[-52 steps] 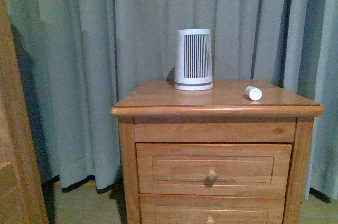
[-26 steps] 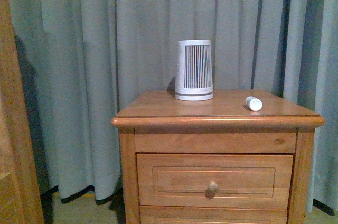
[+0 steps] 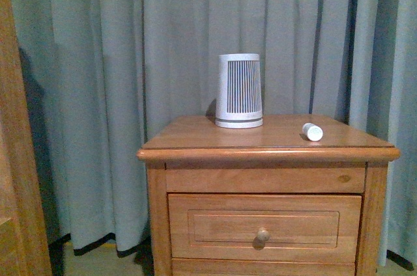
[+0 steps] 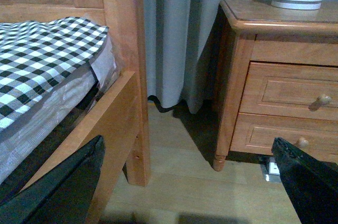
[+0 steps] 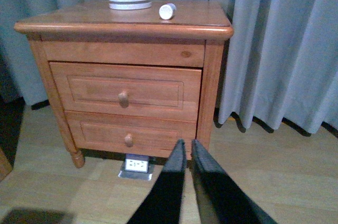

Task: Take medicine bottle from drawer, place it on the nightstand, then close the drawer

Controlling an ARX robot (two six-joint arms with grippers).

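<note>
Two drawers show on the nightstand [image 3: 195, 134], and both sit flush with its front; the upper drawer [image 5: 127, 90] is fully shut, its round knob [image 5: 123, 98] facing out. My medicine bottle [image 3: 312, 131] lies on its side on the nightstand top, near the right edge and just back from the front right corner, cap end toward the front. It is well apart from the ribbed white cone [image 3: 239, 90], which stands upright toward the back edge near the middle. My right gripper [image 5: 188, 150] hangs low before the cabinet, clear of it, fingers [image 5: 171, 179] nearly together and holding nothing. My left gripper [image 4: 187, 150] is off beside the bed frame [image 4: 124, 49], fingers [image 4: 309, 174] spread wide apart, empty. A floor socket [image 5: 136, 165] sits under the cabinet. Grey curtain [image 3: 130, 61] hangs behind.
</note>
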